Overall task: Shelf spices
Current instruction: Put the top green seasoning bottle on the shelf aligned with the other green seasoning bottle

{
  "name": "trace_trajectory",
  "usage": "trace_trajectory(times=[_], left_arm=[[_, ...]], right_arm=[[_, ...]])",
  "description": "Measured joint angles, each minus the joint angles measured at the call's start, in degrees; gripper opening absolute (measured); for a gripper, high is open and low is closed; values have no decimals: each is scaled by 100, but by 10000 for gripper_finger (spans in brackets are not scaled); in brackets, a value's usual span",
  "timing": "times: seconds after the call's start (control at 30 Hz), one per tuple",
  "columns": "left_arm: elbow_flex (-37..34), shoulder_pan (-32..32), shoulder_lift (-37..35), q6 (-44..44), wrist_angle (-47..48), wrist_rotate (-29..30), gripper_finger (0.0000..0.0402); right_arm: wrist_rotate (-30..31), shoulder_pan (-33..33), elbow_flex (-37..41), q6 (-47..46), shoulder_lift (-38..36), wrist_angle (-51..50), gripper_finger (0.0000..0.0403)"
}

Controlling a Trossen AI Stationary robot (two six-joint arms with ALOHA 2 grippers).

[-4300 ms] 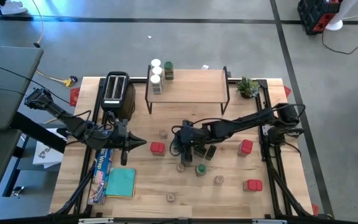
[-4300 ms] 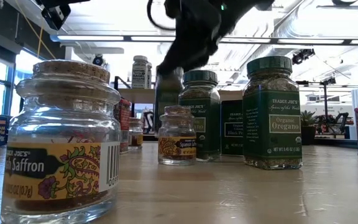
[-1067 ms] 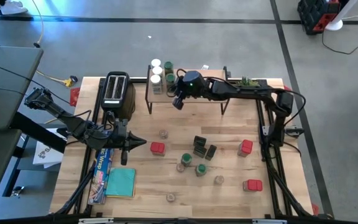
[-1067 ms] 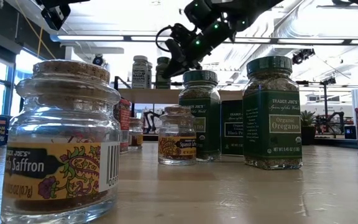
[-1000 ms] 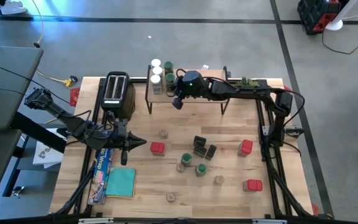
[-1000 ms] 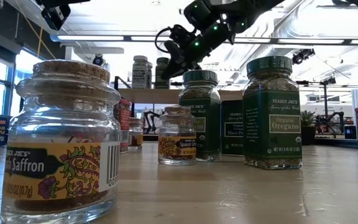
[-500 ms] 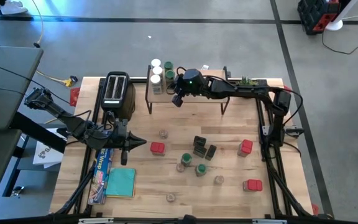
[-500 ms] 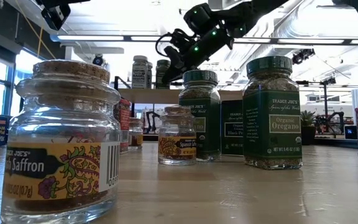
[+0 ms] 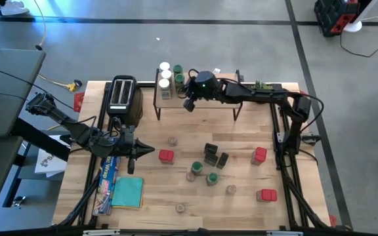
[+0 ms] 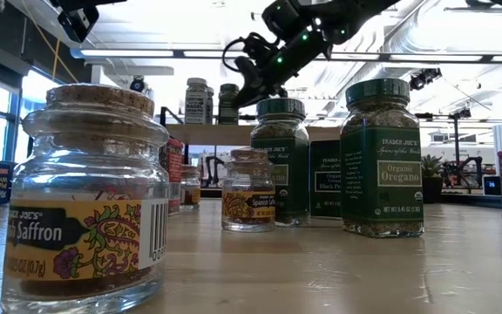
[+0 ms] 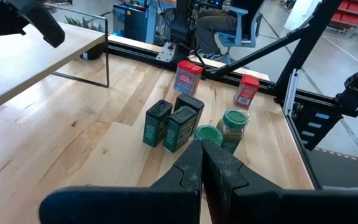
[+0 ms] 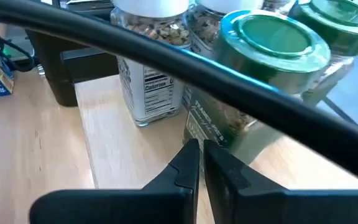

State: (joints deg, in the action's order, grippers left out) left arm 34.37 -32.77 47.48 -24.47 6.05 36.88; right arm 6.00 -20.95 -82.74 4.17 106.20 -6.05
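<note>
The right hand [image 9: 188, 103] is seen over the shelf [image 9: 209, 92], near its end by the toaster [image 9: 123, 93]. Its fingers are pressed together and nothing is held between them. Directly ahead of the fingertips, in the right wrist view, a green-lidded jar [image 12: 253, 74] stands on the wooden top, with a white-lidded jar [image 12: 151, 68] just beside it and a second green lid [image 12: 344, 31] beyond. From above, five jars in all are counted at that end of the shelf: three white-lidded [image 9: 165, 77] and two green-lidded [image 9: 178, 73], clustered close together just ahead of the hand.

The left hand [image 9: 136, 152] is held well up over the tabletop [image 9: 156, 196] beside the blue foil box [image 9: 105, 177], likewise closed and empty, apparently waiting.

The task is judged to be in its early part. Most of the spices are left on the tabletop, well back from the right hand: the black boxes [image 9: 211, 155], two green-lidded jars [image 9: 212, 178], three red tins [image 9: 166, 156] [image 9: 260, 155] [image 9: 266, 195], and several small cork-topped jars [image 9: 172, 141] [image 9: 231, 189] [image 9: 180, 208]. Much of the shelf's top is bare, so room is seen for them. Another pick from the tabletop is likely needed next.
</note>
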Motion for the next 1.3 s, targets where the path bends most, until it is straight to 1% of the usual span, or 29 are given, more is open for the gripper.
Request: trace_trajectory(times=[0.07,0.23,0.43,0.77,0.93,1.3], left_arm=[[0,0,0,0,1,0,1],[0,0,0,1,1,0,1],[0,0,0,2,1,-2,1],[0,0,-2,2,-3,0,1],[0,2,-2,2,-3,0,1],[0,2,-2,2,-10,21,1]], right_arm=[[7,0,0,-27,-25,-45,16],[260,4,0,-38,-25,-56,16],[278,-52,0,-95,-25,15,16],[232,-55,-2,-178,52,188,16],[110,-55,-2,-180,69,333,16],[105,-55,-2,-178,69,454,16]])
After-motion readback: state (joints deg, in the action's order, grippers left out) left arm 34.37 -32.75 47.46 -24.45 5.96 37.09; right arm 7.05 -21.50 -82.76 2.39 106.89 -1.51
